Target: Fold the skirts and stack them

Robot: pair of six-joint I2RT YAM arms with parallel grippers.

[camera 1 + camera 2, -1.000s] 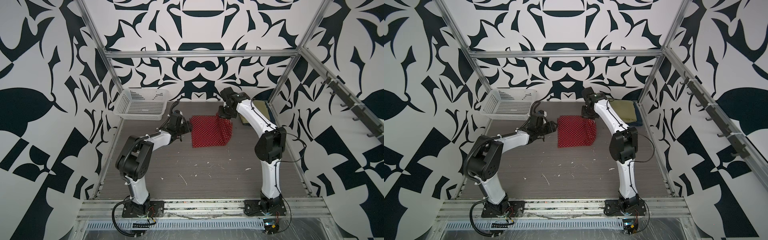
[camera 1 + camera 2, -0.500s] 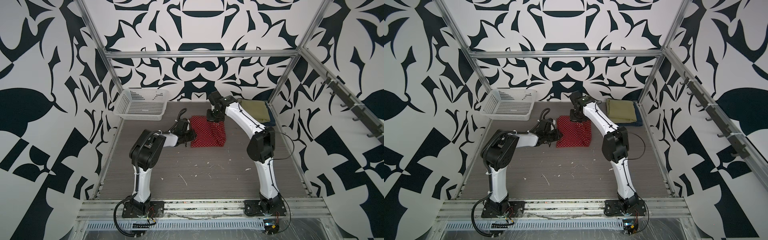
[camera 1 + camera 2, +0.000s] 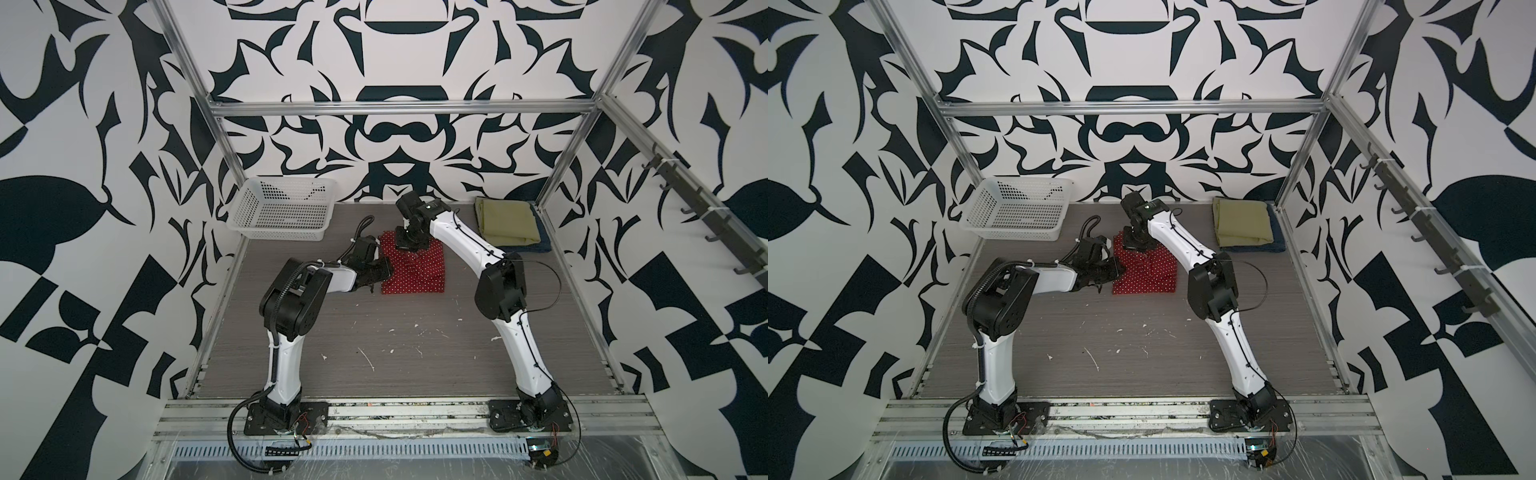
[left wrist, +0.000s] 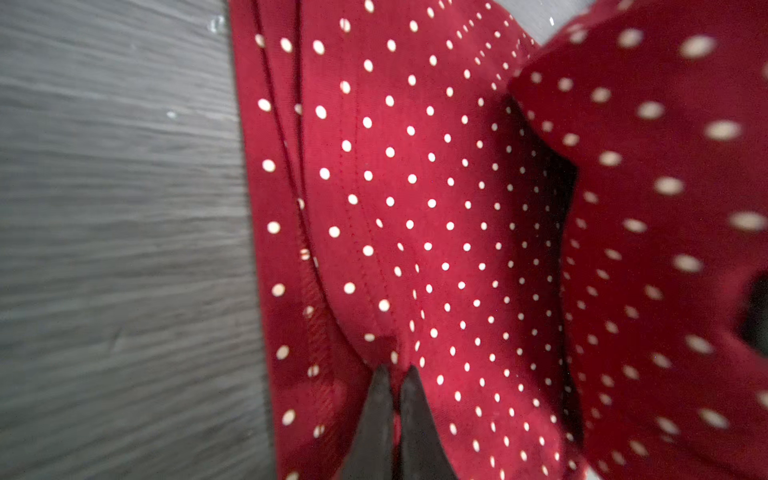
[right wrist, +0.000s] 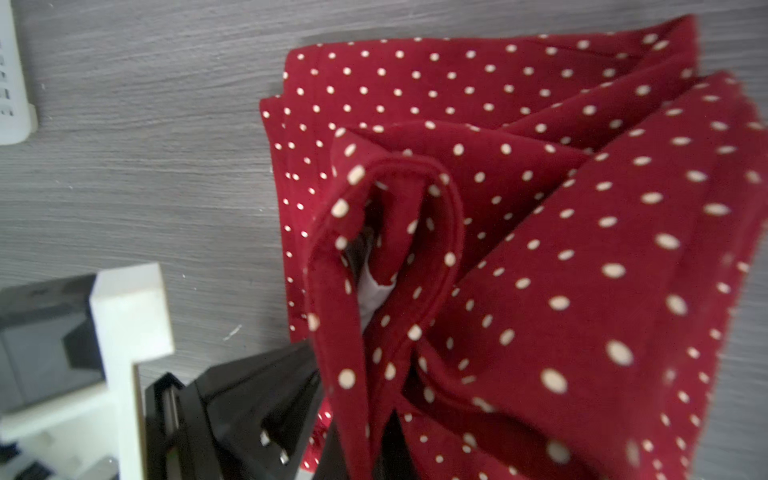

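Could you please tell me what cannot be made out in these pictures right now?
- Dark blue denim skirt: both top views show only an edge; the folded olive-green skirt covers the rest.
- Right gripper: its fingertips are wrapped in the red polka-dot skirt in the right wrist view.
- Left gripper: how many cloth layers it pinches is hidden by its fingers, left wrist view.
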